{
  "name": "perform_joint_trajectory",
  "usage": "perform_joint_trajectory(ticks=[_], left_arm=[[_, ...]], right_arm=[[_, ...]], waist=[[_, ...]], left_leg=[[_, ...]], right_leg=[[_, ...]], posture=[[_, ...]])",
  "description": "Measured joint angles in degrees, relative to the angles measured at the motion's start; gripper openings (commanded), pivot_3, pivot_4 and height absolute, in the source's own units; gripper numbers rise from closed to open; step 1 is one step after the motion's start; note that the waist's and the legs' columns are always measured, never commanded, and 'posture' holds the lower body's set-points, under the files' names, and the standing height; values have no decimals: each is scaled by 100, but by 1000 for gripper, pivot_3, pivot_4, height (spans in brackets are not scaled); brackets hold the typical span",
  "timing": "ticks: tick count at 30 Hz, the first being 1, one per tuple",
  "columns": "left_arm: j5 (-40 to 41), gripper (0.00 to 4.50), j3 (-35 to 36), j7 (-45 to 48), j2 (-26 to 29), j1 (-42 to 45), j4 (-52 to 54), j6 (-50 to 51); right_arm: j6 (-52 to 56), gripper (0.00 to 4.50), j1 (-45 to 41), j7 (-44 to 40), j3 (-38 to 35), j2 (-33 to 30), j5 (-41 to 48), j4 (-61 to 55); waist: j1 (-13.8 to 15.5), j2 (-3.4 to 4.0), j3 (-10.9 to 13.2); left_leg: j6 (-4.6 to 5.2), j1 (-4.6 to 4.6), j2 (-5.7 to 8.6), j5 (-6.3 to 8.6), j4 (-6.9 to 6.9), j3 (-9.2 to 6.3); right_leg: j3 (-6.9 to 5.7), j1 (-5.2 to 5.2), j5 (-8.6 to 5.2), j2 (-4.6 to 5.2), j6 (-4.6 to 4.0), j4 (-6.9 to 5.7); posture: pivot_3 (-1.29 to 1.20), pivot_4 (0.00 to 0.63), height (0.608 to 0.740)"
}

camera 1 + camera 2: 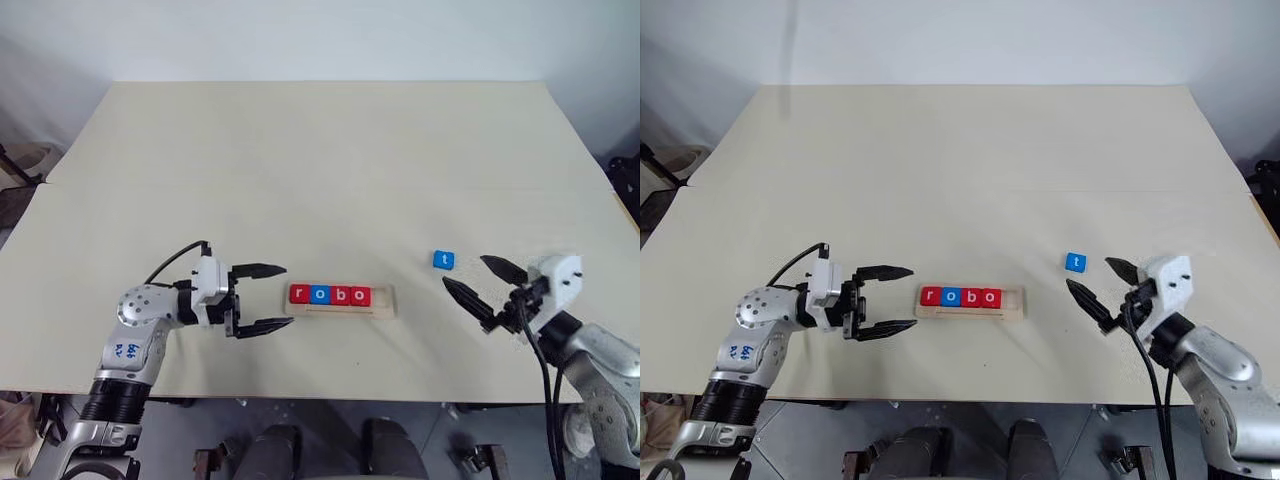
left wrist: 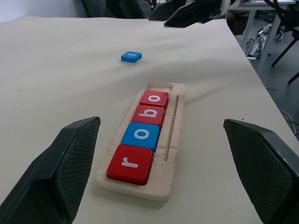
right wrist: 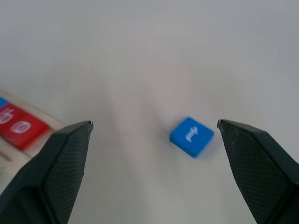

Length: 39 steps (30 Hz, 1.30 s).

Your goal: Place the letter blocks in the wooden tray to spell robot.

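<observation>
The wooden tray (image 1: 388,309) lies near the table's front edge with letter blocks in its slot reading red r (image 1: 299,294), blue o (image 1: 319,295), red b (image 1: 340,295), red o (image 1: 360,296). Its right end is bare. A blue t block (image 1: 443,260) lies loose on the table to the tray's right. My right gripper (image 1: 483,286) is open just right of and nearer than the t block, with nothing between its fingers. My left gripper (image 1: 261,298) is open beside the tray's left end, pointing along it, also holding nothing.
The beige table (image 1: 320,160) stretches wide behind the tray. Its front edge runs beneath both arms. Black cables trail from each wrist.
</observation>
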State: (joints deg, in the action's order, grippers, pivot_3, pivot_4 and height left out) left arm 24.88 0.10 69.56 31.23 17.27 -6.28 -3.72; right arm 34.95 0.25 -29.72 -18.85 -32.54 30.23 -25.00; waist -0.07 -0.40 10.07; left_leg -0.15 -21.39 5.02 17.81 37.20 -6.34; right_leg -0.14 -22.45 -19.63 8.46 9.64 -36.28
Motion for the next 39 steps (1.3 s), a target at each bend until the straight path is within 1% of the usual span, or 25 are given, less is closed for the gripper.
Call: perform_joint_trajectory(ticks=[2,6,9,14,21,24,27,28,29,31,32,39], left_arm=[[0,4500,-7,-22,-2,-8,103,4],[0,4500,-11,-104,-16,-28,174,31],[2,4500,-3,-151,-8,-113,329,78],[6,4500,62,-263,49,-318,470,148],[18,4500,162,-355,115,-440,625,222],[18,4500,163,-372,116,-450,659,239],[19,4500,163,-373,116,-449,705,245],[19,4500,163,-374,116,-446,716,246],[19,4500,162,-374,116,-444,724,249],[19,4500,161,-373,116,-436,736,252],[19,4500,160,-373,115,-433,737,253],[19,4500,134,-348,100,-426,737,254]], right_arm=[[606,4475,-499,713,202,200,-137,17],[1221,4475,-1339,1796,557,643,-610,231],[1564,4475,-1637,2332,796,962,-896,403],[2022,4475,-1758,2835,1068,1385,-1167,533],[2270,4475,-1781,3116,1089,1624,-1353,371],[2399,3945,-1774,3225,1020,1799,-1366,267],[2473,2965,-1773,3328,948,1935,-1400,215],[2506,2560,-1773,3343,937,1964,-1426,189],[2514,2266,-1773,3353,933,1991,-1441,178],[2513,1534,-1773,3356,933,2013,-1449,173],[2513,1463,-1774,3353,931,2013,-1452,172],[2676,1466,-1727,3162,810,1892,-1432,62]], waist=[[-8,0,0],[-8,1,-1],[-6,1,-1],[-14,2,-1],[-16,4,-2],[-16,4,-2],[-17,4,-3],[-17,5,-3],[-18,5,-3],[-19,5,-3],[-19,5,-3],[-4,5,-3]], left_leg=[[0,-1,0,0,-1,0],[0,-1,4,0,-3,1],[0,-2,5,0,-8,-1],[0,-3,8,0,-7,-1],[0,-2,7,0,-6,-1],[0,-2,7,0,-5,-1],[0,-2,7,0,-6,-1],[0,-1,7,0,-6,-1],[0,-1,7,0,-6,-1],[0,-1,7,0,-6,-1],[0,-1,7,0,-6,-1],[0,-2,9,0,-7,-3]], right_leg=[[2,-4,0,0,-1,-3],[8,-11,0,2,-1,-13],[9,-14,-1,2,-1,-20],[11,-15,0,3,-2,-23],[12,-15,-1,1,-2,-24],[13,-15,-1,1,-2,-24],[13,-16,-1,1,-2,-24],[14,-15,-1,1,-2,-25],[14,-15,-1,1,-2,-25],[14,-16,-1,1,-2,-25],[13,-15,-1,0,-2,-25],[14,-15,-1,1,-2,-24]], posture=[[0,150,740],[0,150,740],[0,150,740],[0,150,740],[0,150,740],[0,150,740],[0,150,740],[0,150,740],[0,150,740],[0,150,740],[0,150,740],[0,150,740]])
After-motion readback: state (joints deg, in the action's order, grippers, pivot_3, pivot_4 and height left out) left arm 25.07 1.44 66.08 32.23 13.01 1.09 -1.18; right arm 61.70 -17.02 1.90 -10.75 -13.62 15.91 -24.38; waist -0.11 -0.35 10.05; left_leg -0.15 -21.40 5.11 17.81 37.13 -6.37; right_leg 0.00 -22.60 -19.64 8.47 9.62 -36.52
